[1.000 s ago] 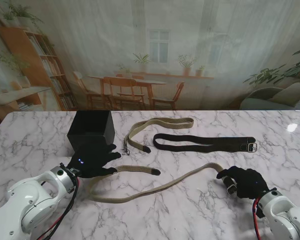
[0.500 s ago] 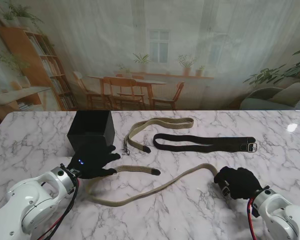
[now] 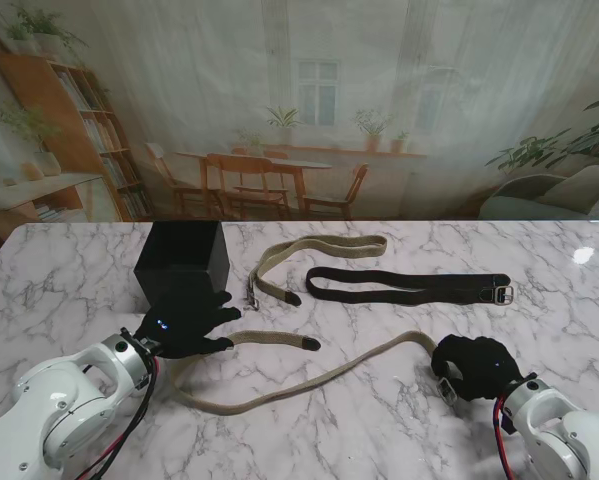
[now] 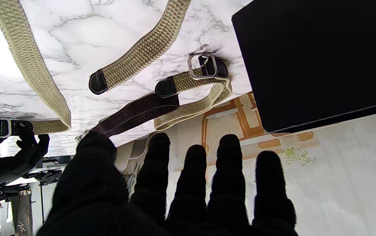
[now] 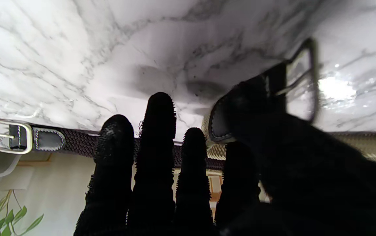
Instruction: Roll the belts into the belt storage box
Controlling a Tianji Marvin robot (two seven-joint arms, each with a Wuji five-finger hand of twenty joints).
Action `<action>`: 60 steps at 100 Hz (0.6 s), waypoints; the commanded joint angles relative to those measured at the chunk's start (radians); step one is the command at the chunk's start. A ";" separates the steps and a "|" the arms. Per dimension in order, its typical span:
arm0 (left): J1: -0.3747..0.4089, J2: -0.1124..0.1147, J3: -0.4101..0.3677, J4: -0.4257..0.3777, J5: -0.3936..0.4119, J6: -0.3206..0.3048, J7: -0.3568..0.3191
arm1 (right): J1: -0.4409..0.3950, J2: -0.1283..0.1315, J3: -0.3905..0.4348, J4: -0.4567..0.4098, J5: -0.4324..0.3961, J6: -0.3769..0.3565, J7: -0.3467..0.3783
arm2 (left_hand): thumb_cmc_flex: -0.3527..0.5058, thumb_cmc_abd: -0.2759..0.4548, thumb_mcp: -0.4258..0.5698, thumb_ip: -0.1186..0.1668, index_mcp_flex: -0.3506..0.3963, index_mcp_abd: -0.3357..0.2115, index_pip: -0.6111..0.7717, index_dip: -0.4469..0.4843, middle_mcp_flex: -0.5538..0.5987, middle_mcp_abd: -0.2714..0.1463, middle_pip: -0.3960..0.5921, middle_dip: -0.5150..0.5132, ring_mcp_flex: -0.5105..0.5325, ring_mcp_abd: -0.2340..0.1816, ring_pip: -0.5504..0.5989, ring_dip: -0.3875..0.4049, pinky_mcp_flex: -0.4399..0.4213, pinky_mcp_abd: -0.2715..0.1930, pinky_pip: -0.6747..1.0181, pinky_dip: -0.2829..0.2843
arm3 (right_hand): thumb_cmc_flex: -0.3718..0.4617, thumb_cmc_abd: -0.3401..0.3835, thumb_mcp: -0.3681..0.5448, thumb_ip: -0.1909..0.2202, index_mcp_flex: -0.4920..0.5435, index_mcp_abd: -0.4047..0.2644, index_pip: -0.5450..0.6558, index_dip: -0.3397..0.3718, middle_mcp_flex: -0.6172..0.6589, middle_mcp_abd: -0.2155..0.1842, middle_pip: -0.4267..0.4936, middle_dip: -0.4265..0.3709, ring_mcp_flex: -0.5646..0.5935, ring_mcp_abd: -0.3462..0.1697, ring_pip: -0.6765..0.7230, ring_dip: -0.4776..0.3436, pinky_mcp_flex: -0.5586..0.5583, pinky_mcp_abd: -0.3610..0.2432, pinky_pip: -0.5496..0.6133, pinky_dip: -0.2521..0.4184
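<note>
Gripping the buckle end (image 5: 297,78) of the long tan woven belt (image 3: 309,378), the robot's right hand (image 3: 471,368) sits near the robot on the right side of the marble table (image 3: 539,260); the right wrist view shows its thumb pressed over the leather tab beside the metal frame, while the four fingers (image 5: 156,131) reach straight out past it, so the hold looks like a thumb-side pinch, not a full fist. From that hand the belt's long axis runs leftward across the table, dips nearer to the robot, then doubles back to end in a dark leather tip (image 3: 307,343) just beside the left hand (image 3: 184,322). The left hand holds nothing, its fingers spread and hovering close to that tip, with the black belt storage box (image 3: 182,262) immediately beyond it, farther from the robot. Rolling, on this evidence, would start at the buckle and travel left along the strap toward the box, so the right hand is the one placed to begin and the left the one placed to receive. Two more belts wait farther from the robot: a shorter tan belt (image 3: 319,252), folded over on itself, and a dark brown belt (image 3: 409,288) folded double in a long loop, left to right, its buckle at the right end.
</note>
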 commanded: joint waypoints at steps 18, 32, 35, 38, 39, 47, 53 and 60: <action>-0.003 0.000 0.007 0.009 0.000 -0.003 -0.009 | 0.003 -0.003 -0.012 0.016 -0.012 -0.016 -0.041 | -0.003 0.046 -0.023 0.001 -0.010 0.017 -0.012 0.010 -0.009 0.018 -0.017 0.008 -0.006 0.018 -0.012 0.003 -0.011 0.046 -0.032 0.017 | -0.115 0.008 -0.069 -0.037 0.232 -0.010 0.091 -0.097 0.037 0.091 -0.147 -0.075 -0.089 0.045 -0.129 -0.084 -0.128 0.144 -0.049 0.031; -0.003 0.000 0.008 0.010 0.000 -0.003 -0.011 | 0.014 -0.006 -0.026 0.033 0.001 -0.011 -0.058 | -0.002 0.047 -0.022 0.001 -0.009 0.018 -0.011 0.011 -0.010 0.018 -0.017 0.008 -0.007 0.019 -0.012 0.003 -0.011 0.045 -0.033 0.017 | -0.115 0.000 -0.068 -0.033 0.284 0.014 0.093 -0.130 0.027 0.146 -0.226 -0.115 -0.122 0.081 -0.286 -0.170 -0.181 0.203 -0.126 0.009; -0.003 0.000 0.008 0.011 0.000 -0.003 -0.011 | 0.017 -0.007 -0.029 0.037 0.013 -0.010 -0.060 | -0.002 0.047 -0.022 0.001 -0.009 0.018 -0.011 0.011 -0.010 0.018 -0.018 0.008 -0.007 0.017 -0.012 0.003 -0.011 0.045 -0.033 0.016 | -0.109 -0.001 -0.061 -0.032 0.291 0.023 0.094 -0.132 0.041 0.159 -0.234 -0.119 -0.116 0.092 -0.308 -0.183 -0.182 0.215 -0.137 0.003; -0.004 0.000 0.008 0.011 0.000 -0.004 -0.011 | 0.019 -0.009 -0.031 0.041 0.027 -0.010 -0.059 | -0.002 0.046 -0.022 0.001 -0.008 0.017 -0.011 0.011 -0.010 0.019 -0.017 0.008 -0.007 0.017 -0.012 0.003 -0.011 0.045 -0.033 0.017 | -0.103 0.002 -0.055 -0.031 0.289 0.033 0.092 -0.133 0.058 0.169 -0.238 -0.121 -0.108 0.099 -0.322 -0.192 -0.183 0.222 -0.145 -0.002; -0.004 0.000 0.008 0.011 0.000 -0.004 -0.012 | 0.019 -0.010 -0.032 0.042 0.031 -0.010 -0.059 | -0.003 0.047 -0.023 0.001 -0.008 0.017 -0.011 0.011 -0.011 0.018 -0.018 0.008 -0.007 0.018 -0.012 0.003 -0.011 0.045 -0.033 0.017 | -0.102 0.003 -0.054 -0.031 0.287 0.036 0.091 -0.133 0.063 0.170 -0.238 -0.122 -0.107 0.101 -0.327 -0.194 -0.183 0.224 -0.147 -0.004; -0.005 0.000 0.009 0.012 0.000 -0.004 -0.012 | 0.026 -0.013 -0.037 0.054 0.051 -0.014 -0.073 | -0.004 0.047 -0.022 0.001 -0.008 0.017 -0.011 0.011 -0.011 0.019 -0.018 0.008 -0.008 0.017 -0.013 0.003 -0.012 0.046 -0.034 0.017 | -0.090 0.008 -0.041 -0.029 0.256 0.053 0.086 -0.124 0.175 0.161 -0.226 -0.121 -0.064 0.097 -0.343 -0.203 -0.174 0.240 -0.160 -0.016; -0.006 0.000 0.010 0.013 -0.001 -0.005 -0.012 | 0.029 -0.016 -0.041 0.063 0.060 -0.017 -0.087 | -0.004 0.047 -0.022 0.001 -0.007 0.017 -0.010 0.011 -0.011 0.018 -0.018 0.008 -0.008 0.018 -0.013 0.002 -0.011 0.046 -0.033 0.017 | -0.087 0.008 -0.037 -0.032 0.200 0.046 0.083 -0.098 0.266 0.123 -0.211 -0.116 -0.023 0.081 -0.336 -0.195 -0.160 0.243 -0.156 -0.019; -0.007 0.000 0.011 0.014 -0.002 -0.004 -0.013 | 0.033 -0.017 -0.044 0.071 0.068 -0.020 -0.099 | -0.004 0.047 -0.023 0.001 -0.007 0.018 -0.010 0.011 -0.012 0.020 -0.018 0.007 -0.008 0.018 -0.013 0.003 -0.011 0.046 -0.033 0.017 | -0.089 0.012 -0.038 -0.033 0.085 -0.024 0.095 0.031 0.328 0.065 -0.116 -0.039 0.029 0.053 -0.289 -0.147 -0.147 0.236 -0.142 -0.017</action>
